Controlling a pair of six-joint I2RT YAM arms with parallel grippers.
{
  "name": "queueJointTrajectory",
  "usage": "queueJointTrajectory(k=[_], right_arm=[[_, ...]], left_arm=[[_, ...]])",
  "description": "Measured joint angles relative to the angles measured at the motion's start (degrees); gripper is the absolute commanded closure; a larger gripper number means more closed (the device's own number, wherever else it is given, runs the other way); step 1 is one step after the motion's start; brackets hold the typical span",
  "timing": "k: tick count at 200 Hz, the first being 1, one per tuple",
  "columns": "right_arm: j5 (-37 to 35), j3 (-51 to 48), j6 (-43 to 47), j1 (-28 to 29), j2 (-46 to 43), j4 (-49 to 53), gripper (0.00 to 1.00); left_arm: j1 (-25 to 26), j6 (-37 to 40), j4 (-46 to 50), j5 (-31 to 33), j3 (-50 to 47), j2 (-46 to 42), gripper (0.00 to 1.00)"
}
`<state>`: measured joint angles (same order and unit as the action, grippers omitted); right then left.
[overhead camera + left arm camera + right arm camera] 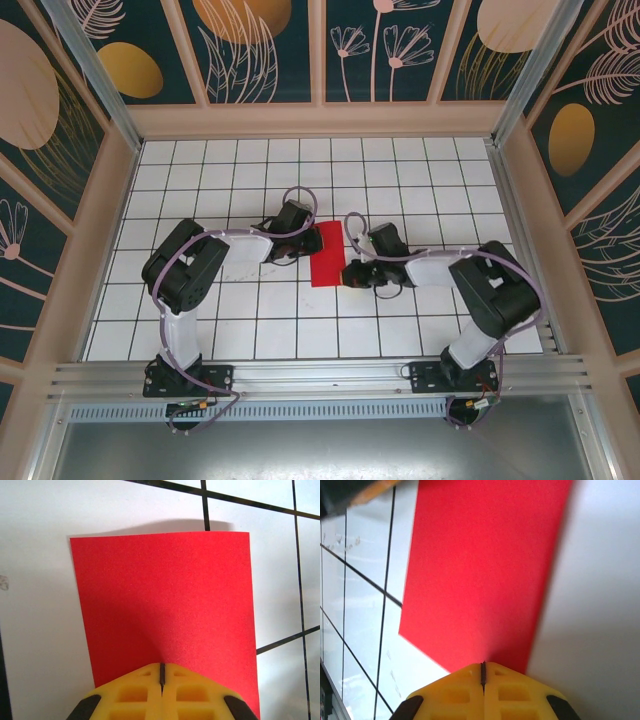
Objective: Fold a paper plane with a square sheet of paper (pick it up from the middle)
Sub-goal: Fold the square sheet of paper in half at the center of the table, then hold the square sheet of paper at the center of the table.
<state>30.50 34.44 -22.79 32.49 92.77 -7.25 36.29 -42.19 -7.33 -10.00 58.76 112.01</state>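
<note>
Left wrist: left pincer (161, 667) tightly closed, likewise right pincer (482, 666), edge of red paper (165, 595) hidden under both.

a: the square sheet of paper (165, 595)?
b: thin red paper, matt, with a fine grain.
a: and the left gripper (162, 667)?
b: yellow plastic, smooth, faintly satin, moulded with recesses; the right gripper (483, 665) looks the same.
a: the table (250, 330)?
b: smooth white surface with a soft sheen, ruled with dark lines. the rail (320, 378) at its near edge is ribbed, pale metal.
</note>
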Motion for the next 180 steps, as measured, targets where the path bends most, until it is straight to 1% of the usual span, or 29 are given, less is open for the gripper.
queueJointTrajectory(k=[15,37,54,68,90,114,132,161,180], right_arm=[[-0.6,-1.8,-0.2,-0.3,-2.8,1.8,1.00],[-2.2,-2.3,-2.1,-0.5,-7.8,7.2,1.00],[-3.5,-1.7,-4.5,-0.5,-11.7,8.3,1.00],[-4.6,0.0,-6.5,-0.5,-12.9,8.0,1.00],[-5.7,1.7,-10.2,-1.7,-12.5,6.1,1.00],[-6.5,2.3,-13.7,-4.0,-10.1,3.2,1.00],[-6.3,3.0,-15.7,-5.1,-6.9,1.4,1.00],[-4.6,5.2,-17.0,-5.4,-2.2,-0.7,1.00],[-3.2,6.3,-17.4,-5.3,-0.2,-1.8,1.00]], left_arm=[[0.0,0.0,0.0,0.0,0.0,0.0,1.00],[0.0,0.5,0.0,-0.3,0.0,-0.2,1.00],[-0.1,1.0,0.0,-0.7,0.0,-0.5,1.00],[-0.4,1.5,0.5,-1.4,0.0,-0.9,1.00],[-1.2,1.9,2.8,-3.3,0.2,-1.9,0.86],[-1.6,2.1,4.2,-5.7,2.0,-3.2,0.81],[-1.6,2.1,4.1,-7.5,5.0,-3.9,0.82],[-1.6,2.1,3.1,-10.8,9.4,-3.5,0.91],[-1.6,2.4,2.7,-12.3,12.5,-1.0,0.98]])
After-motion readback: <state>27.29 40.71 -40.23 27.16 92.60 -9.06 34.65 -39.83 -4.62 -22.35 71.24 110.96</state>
